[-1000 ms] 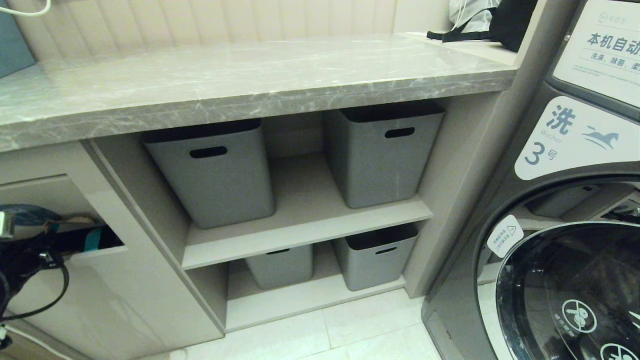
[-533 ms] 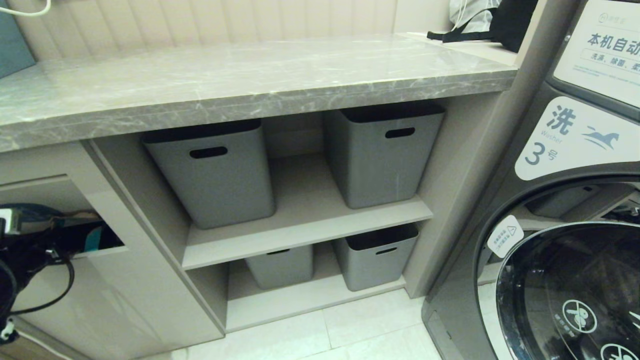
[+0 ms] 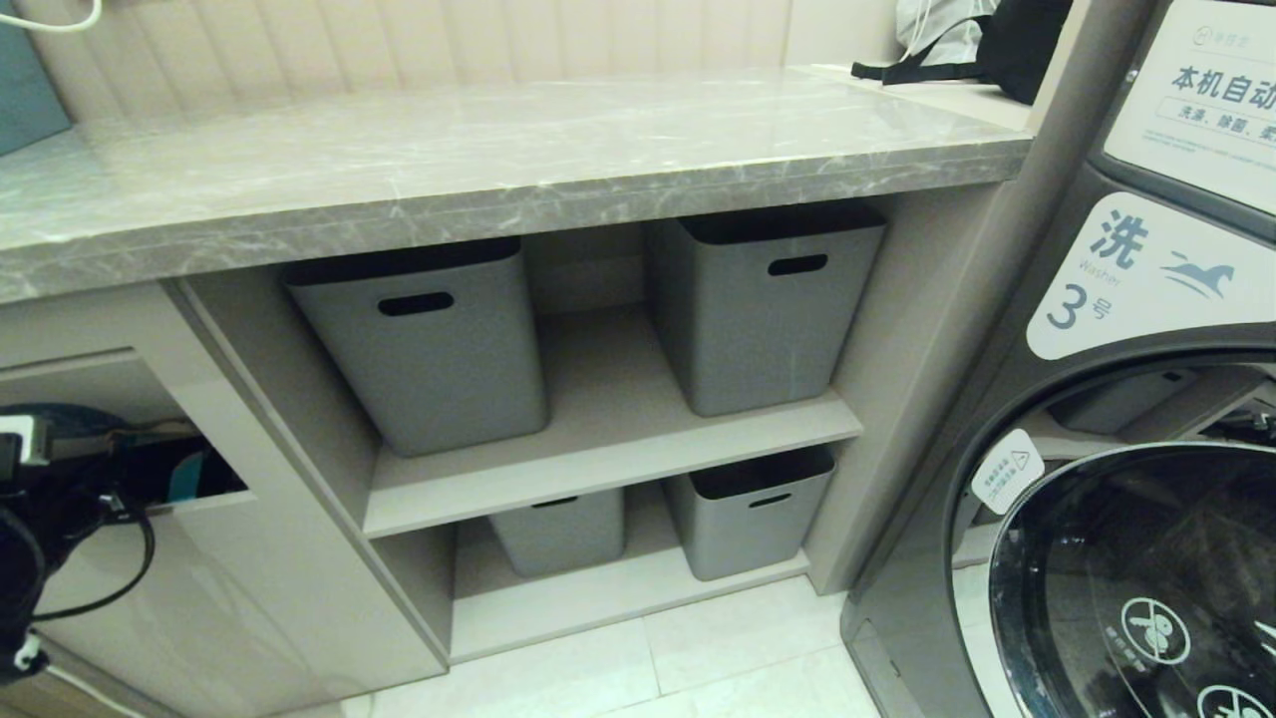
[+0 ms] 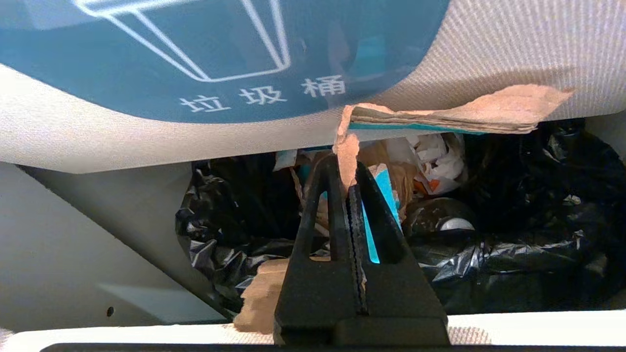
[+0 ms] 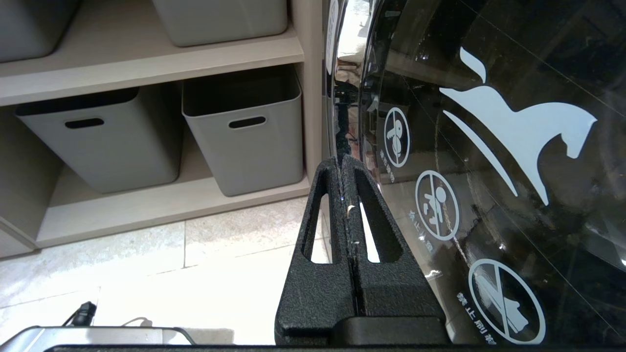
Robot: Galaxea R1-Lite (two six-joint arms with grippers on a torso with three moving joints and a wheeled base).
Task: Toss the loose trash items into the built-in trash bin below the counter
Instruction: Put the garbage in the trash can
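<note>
In the left wrist view my left gripper (image 4: 346,168) is shut on a torn cardboard scrap (image 4: 455,112), brown with a turquoise edge. The scrap sticks out past the fingertips and folds sideways against the tilted flap (image 4: 513,49) with its blue bin sticker (image 4: 195,58). Beyond the tips lies the bin's black bag (image 4: 528,244) holding paper, another turquoise scrap (image 4: 386,190) and a brown piece (image 4: 259,298). In the head view the left arm (image 3: 40,499) reaches into the built-in trash bin opening (image 3: 169,469) under the counter (image 3: 498,170). My right gripper (image 5: 341,164) is shut and empty.
Grey tubs (image 3: 429,339) (image 3: 763,299) stand on open shelves to the right of the bin, with two more (image 3: 748,509) below. A washing machine (image 3: 1146,499) fills the right side, and its glass door (image 5: 489,146) is close to the right gripper. The floor (image 3: 698,658) is pale tile.
The left arm has shifted slightly at the bin opening and its cable loop has swung a little right. The scrap stays gripped. The right arm has not moved.
</note>
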